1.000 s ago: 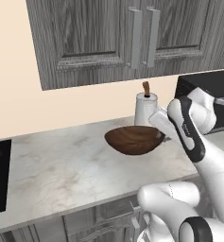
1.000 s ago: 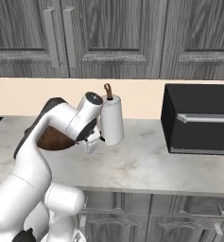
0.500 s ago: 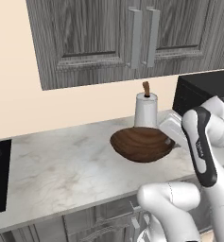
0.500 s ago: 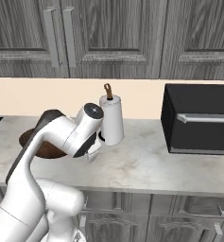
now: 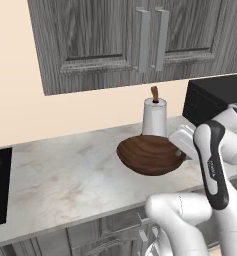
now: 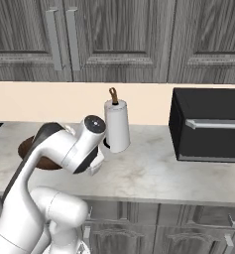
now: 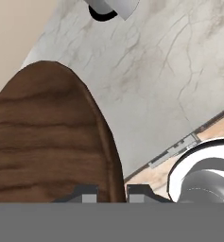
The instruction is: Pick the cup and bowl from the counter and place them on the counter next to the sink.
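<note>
The round dark brown wood-grain bowl point(image 5: 149, 155) hangs above the pale marbled stone counter point(image 5: 60, 185), before the tall white canister point(image 5: 154, 117), left of the black boxy appliance point(image 6: 210, 124).

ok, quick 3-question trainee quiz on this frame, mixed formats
1. True or false: the bowl is lifted clear of the counter.
2. What stands right behind the bowl? A) white canister B) kettle C) green cup
3. Fill in: the gripper grips the bowl by its ____.

Key: 1 true. 2 A. 3 rim.
</note>
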Controlling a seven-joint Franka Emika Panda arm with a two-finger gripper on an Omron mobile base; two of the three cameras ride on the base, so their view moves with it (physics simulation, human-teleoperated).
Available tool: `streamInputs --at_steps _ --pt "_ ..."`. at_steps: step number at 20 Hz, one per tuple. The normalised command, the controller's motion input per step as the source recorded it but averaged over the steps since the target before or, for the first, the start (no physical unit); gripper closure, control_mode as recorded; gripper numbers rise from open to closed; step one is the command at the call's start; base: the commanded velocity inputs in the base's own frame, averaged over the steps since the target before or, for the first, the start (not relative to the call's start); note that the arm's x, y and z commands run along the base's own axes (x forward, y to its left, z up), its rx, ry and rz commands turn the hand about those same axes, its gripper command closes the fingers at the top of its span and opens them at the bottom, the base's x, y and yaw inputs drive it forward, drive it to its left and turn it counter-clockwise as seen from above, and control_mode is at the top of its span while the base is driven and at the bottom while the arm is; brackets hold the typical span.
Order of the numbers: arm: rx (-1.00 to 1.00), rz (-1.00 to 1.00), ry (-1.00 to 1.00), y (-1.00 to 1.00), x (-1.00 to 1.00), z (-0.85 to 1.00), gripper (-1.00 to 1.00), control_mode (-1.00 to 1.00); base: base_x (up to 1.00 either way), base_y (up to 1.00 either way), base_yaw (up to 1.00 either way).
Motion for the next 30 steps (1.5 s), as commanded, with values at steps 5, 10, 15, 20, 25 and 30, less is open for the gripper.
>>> streamInputs --at_steps 5,10,15,20,25,30 --pt "0.00 0.00 0.00 0.00 0.00 0.00 1.00 1.00 -0.03 0.00 0.00" --pt "0.00 0.00 0.00 0.00 0.00 0.00 1.00 1.00 -0.73 0.05 0.00" --pt "0.00 0.00 0.00 0.00 0.00 0.00 1.00 1.00 -1.00 0.03 0.03" --pt "0.00 0.00 0.00 0.00 0.00 0.00 1.00 1.00 -0.98 0.01 0.38" --pt "0.00 0.00 0.00 0.00 0.00 0.00 1.00 1.00 -0.34 0.02 0.78" --pt "0.00 0.00 0.00 0.00 0.00 0.00 1.00 1.00 0.00 0.02 0.99"
